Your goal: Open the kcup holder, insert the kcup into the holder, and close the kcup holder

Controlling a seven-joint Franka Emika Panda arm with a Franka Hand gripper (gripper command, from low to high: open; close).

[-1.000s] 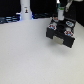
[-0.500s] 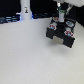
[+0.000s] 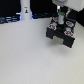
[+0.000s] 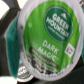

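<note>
The kcup holder [image 3: 63,34] is a black boxy unit with small light spots, standing at the far right of the white table in the exterior view. My gripper [image 3: 59,20] hangs straight down over its top. In the wrist view the kcup [image 4: 47,37] fills almost the whole picture. Its green foil lid reads "Green Mountain Dark Magic", it sits very close to the camera, and it appears held in the gripper. The fingers themselves are only partly hidden behind it. A dark part of the holder [image 4: 20,75] shows past the pod's edge.
A tall white cylinder with a blue glow [image 3: 25,10] stands at the back on the exterior view's left. Dark equipment [image 3: 10,19] lines the back edge. The white table top [image 3: 30,60] spreads in front of the holder.
</note>
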